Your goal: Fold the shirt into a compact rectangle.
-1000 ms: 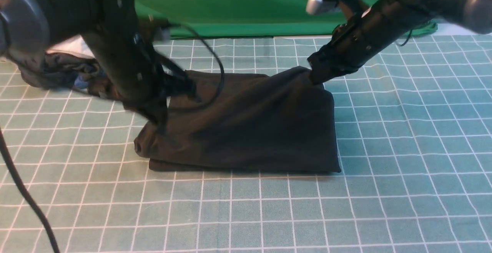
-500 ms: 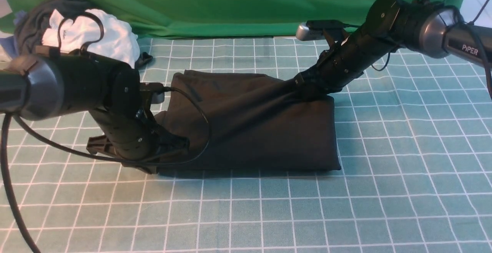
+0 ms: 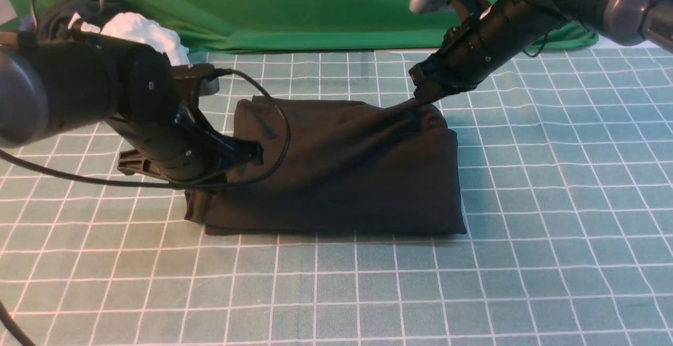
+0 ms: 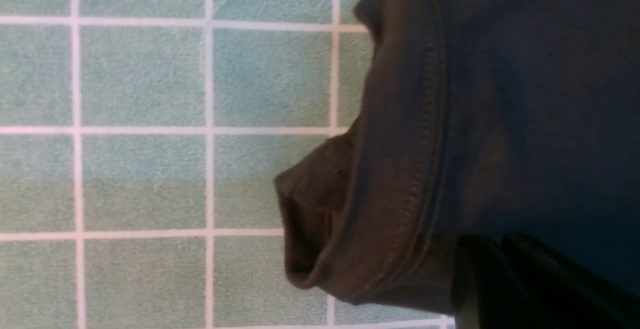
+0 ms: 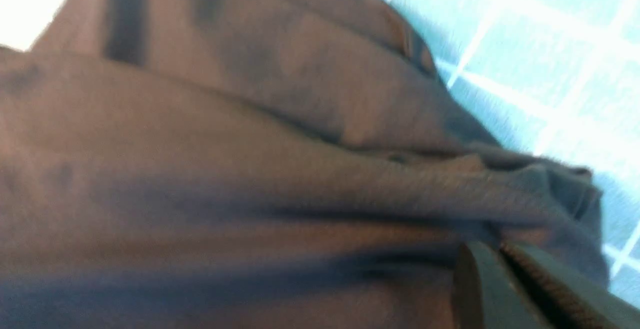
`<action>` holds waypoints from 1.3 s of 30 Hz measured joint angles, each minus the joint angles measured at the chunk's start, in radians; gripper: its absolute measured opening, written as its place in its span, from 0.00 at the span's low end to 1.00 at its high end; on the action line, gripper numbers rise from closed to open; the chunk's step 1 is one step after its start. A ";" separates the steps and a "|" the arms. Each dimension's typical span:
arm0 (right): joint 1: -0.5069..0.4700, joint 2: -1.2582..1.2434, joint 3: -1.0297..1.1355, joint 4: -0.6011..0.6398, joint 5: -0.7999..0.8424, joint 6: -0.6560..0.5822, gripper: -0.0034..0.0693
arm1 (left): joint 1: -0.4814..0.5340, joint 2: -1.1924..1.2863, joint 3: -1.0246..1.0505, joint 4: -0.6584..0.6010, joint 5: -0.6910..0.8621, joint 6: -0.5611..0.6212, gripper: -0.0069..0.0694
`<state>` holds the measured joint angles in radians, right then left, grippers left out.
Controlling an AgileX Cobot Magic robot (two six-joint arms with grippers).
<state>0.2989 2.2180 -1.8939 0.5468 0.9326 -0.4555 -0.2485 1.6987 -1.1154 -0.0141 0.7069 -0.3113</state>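
Both arms have risen since earlier, jaws pinching the shirt (image 3: 347, 167); an uneven lift could undo the fold.

1. The left arm (image 3: 79, 99) reached in low from the left, its wrist bent toward the middle.
2. The left gripper (image 3: 252, 152) was pinched closed on the shirt (image 3: 357, 172) at its left edge.
3. The right arm (image 3: 526, 14) sloped down from the upper right.
4. The right gripper (image 3: 423, 96) held the shirt's far right corner lifted, fingers (image 5: 505, 289) pressed together on cloth.
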 joint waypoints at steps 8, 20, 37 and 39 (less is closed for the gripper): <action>0.001 0.065 0.000 -0.001 -0.146 -0.008 0.11 | 0.000 -0.045 -0.010 -0.060 0.012 0.033 0.10; 0.001 0.091 -0.004 -0.052 -0.222 -0.017 0.11 | 0.000 -0.204 -0.010 -0.102 0.032 0.054 0.10; -0.021 -0.345 -0.005 -0.179 0.196 -0.007 0.11 | 0.000 -0.526 -0.010 -0.054 0.183 0.056 0.10; -0.030 -0.402 -0.005 -0.181 0.241 0.011 0.11 | 0.000 -0.566 -0.010 -0.047 0.204 0.056 0.10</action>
<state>0.2686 1.8164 -1.8986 0.3653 1.1739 -0.4447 -0.2485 1.1332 -1.1252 -0.0608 0.9111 -0.2550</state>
